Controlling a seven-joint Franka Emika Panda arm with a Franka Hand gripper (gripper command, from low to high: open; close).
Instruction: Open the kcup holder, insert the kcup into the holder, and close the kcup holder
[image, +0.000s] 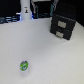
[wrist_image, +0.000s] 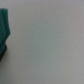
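Observation:
The kcup (image: 23, 65) is a small pod with a bright green top. It lies alone on the white table (image: 45, 50), near the front on the exterior view's left. The kcup holder (image: 63, 24) is a black box with its front panel shut, standing at the back on the exterior view's right. The gripper's fingers show at the top edge of the exterior view. The wrist view holds only pale bare surface and a blurred teal shape (wrist_image: 4, 27) at the picture's edge, close to the lens. One fingertip shows there, but not the kcup or the holder.
A white bottle-like post (image: 26, 11) stands at the back of the table, on the exterior view's left. Dark clutter (image: 42, 7) runs along the far edge behind it. A wide stretch of table lies between the kcup and the holder.

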